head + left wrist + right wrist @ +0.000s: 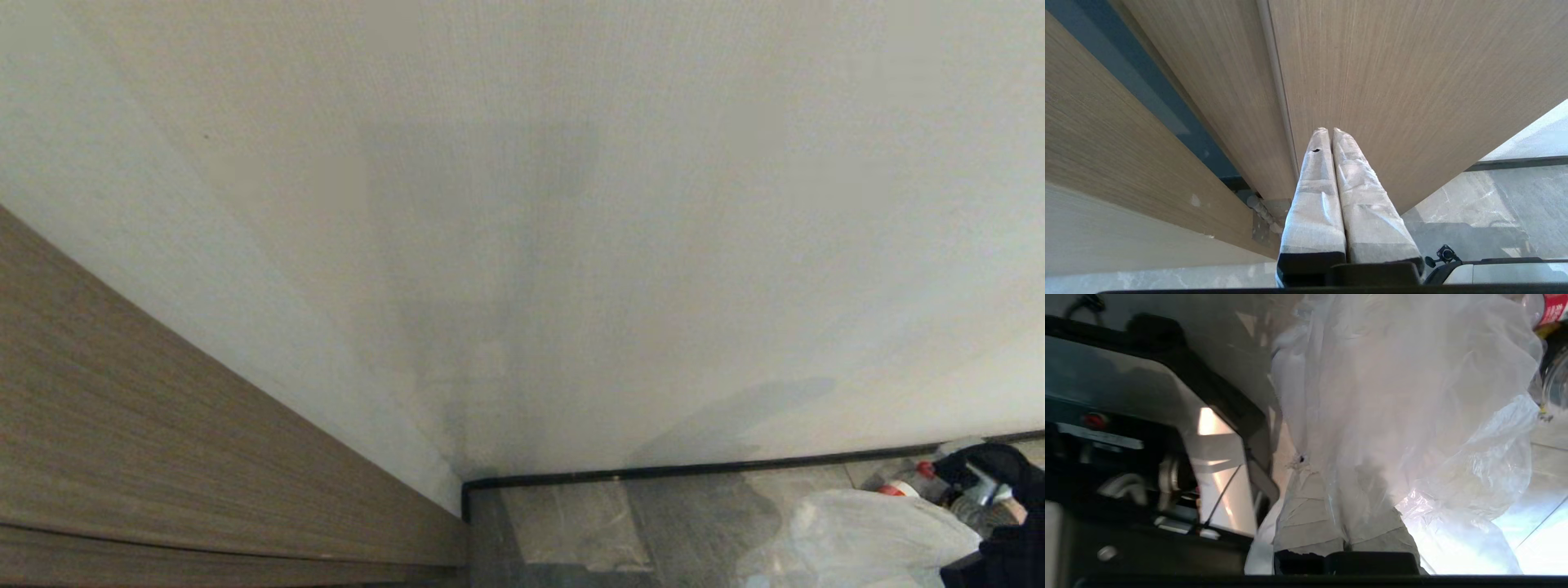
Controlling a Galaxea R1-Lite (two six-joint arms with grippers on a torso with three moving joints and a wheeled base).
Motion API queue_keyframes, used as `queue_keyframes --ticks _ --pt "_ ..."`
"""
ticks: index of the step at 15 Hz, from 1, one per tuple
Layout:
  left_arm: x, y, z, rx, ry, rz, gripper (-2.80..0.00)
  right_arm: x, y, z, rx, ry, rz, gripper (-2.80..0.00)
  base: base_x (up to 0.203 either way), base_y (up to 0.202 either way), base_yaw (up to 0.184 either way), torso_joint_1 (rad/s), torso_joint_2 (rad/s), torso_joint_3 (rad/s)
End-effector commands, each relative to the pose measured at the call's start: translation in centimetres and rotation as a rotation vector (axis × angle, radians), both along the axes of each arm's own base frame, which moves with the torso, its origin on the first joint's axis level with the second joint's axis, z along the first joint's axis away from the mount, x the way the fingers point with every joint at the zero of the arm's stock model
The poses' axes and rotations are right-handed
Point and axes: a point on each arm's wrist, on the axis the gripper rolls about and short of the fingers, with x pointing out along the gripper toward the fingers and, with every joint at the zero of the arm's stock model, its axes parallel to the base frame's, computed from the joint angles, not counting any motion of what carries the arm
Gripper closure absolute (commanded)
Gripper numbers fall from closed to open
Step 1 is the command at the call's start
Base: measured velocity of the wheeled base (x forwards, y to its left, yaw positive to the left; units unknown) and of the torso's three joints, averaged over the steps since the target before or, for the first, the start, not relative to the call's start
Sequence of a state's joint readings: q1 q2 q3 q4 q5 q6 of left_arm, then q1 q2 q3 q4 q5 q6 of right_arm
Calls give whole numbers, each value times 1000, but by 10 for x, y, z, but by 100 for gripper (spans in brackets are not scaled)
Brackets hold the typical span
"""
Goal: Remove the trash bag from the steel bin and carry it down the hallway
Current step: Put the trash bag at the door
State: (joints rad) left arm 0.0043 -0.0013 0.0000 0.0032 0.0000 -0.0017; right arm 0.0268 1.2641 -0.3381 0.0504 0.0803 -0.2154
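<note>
Nearest in the right wrist view, right gripper (pixel 1331 477) clamped on a fold of the trash bag (pixel 1412 396), clear film billowing over the taped fingers. Low at the right edge of the head view, the same bag (pixel 873 531) above the hallway (pixel 702 531) tiles. Parked beside a wooden panel (pixel 1412 81), left gripper (pixel 1329 132) pressed together, empty

We face a wall (pixel 571 204), with a wood panel (pixel 163 425) on our left meeting it at a corner and a skirting (pixel 694 470) along its foot. The trash bag (pixel 873 531) hangs over the floor (pixel 571 523) at lower right, before the skirting. Our right gripper (pixel 1345 522) sits inside the bag's folds; our left gripper (pixel 1331 132) hangs before the panel.
</note>
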Motion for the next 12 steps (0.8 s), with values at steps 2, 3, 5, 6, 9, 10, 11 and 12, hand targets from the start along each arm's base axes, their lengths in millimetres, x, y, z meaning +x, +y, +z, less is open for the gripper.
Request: queue_keyframes --ticks 2,3,5,6,9,10,11,12 --pt "0 0 0 0 3 0 0 17 10 -26 -38 103 62 0 0 0 0 0 0 0" --pt "0 0 -1 0 4 0 0 24 13 -31 -53 104 65 0 0 0 0 0 0 0" --pt "0 0 0 0 3 0 0 42 16 -43 -69 82 63 0 0 0 0 0 0 0" --pt "0 0 0 0 3 0 0 47 18 -49 -72 72 70 0 0 0 0 0 0 0" --pt "0 0 -1 -1 4 0 0 62 23 -65 -70 51 75 0 0 0 0 0 0 0" --pt "0 0 0 -1 3 0 0 66 24 -69 -64 22 72 0 0 0 0 0 0 0" --pt "0 0 0 0 3 0 0 65 26 -74 -61 13 79 -126 0 0 0 0 0 0" --pt "0 0 -1 0 4 0 0 64 31 -75 -57 0 100 -280 0 0 0 0 0 0"
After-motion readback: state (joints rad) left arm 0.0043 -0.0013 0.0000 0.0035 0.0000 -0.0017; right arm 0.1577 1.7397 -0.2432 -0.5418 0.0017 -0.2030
